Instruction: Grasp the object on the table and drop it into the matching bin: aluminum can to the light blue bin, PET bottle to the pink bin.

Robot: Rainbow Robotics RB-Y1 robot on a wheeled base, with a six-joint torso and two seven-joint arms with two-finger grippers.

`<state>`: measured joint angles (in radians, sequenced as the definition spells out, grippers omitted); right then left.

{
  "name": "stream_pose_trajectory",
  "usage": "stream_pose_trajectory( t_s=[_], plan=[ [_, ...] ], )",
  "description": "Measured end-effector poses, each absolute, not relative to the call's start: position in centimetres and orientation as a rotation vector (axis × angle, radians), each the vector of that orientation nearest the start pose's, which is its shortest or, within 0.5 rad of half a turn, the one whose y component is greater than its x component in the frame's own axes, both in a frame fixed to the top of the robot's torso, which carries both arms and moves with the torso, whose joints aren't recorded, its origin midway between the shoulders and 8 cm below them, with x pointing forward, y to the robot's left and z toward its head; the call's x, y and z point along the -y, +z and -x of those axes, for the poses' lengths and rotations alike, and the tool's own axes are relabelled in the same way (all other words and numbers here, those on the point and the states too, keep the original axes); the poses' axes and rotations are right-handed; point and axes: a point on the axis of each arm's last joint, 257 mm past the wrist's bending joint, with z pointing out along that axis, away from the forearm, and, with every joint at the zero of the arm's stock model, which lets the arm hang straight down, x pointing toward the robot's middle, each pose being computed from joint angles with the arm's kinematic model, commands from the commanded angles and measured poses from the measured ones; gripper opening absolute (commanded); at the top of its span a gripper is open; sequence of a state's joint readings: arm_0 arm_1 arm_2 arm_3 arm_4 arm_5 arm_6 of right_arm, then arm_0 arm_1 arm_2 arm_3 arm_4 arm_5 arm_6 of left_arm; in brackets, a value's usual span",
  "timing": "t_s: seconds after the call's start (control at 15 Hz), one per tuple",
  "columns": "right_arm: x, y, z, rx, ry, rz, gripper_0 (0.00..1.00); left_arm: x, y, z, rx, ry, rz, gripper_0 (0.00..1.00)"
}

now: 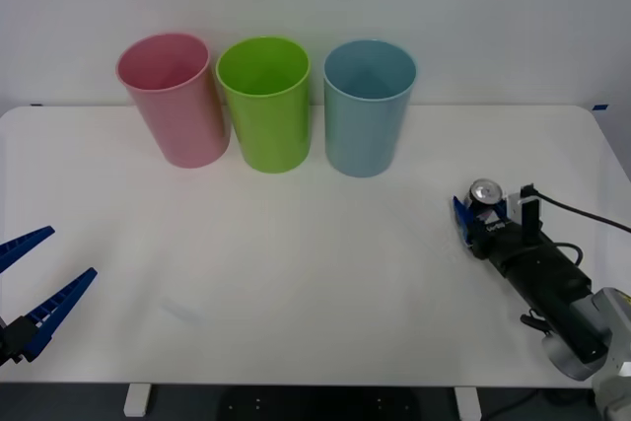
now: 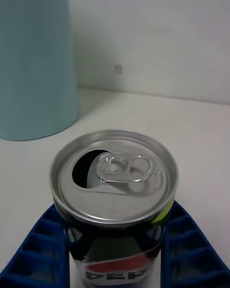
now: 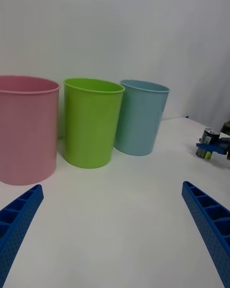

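Aluminum can (image 1: 484,192) stands upright on the white surface (image 1: 296,263) at the right, between the right gripper's (image 1: 482,216) jaws, with the light blue bin (image 1: 368,105) farther back. Right wrist: blue fingers (image 2: 189,249) on both sides of the can (image 2: 115,182) — still closing on it. Left wrist: left gripper (image 3: 115,230) hangs high, jaws spread wide; pink bin (image 3: 26,129), lime-green bin (image 3: 91,122) and light blue bin (image 3: 141,117) in a row.
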<state>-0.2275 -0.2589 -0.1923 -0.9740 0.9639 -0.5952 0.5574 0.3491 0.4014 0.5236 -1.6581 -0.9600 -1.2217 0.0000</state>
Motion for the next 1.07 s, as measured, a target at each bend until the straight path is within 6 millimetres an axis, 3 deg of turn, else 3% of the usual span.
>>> stream_pose_trajectory(
  t_s=[0.6, 1.07],
  plan=[
    [27.4, -28.9, -55.7, -1.575, 0.217, 0.318, 0.00, -33.0, -16.9, -34.2, -1.441, -0.567, -0.465, 1.00],
    [25.6, -23.9, -56.2, -1.494, 0.320, 0.313, 0.00, -33.0, -16.9, -34.2, -1.441, -0.567, -0.465, 1.00]
  ],
)
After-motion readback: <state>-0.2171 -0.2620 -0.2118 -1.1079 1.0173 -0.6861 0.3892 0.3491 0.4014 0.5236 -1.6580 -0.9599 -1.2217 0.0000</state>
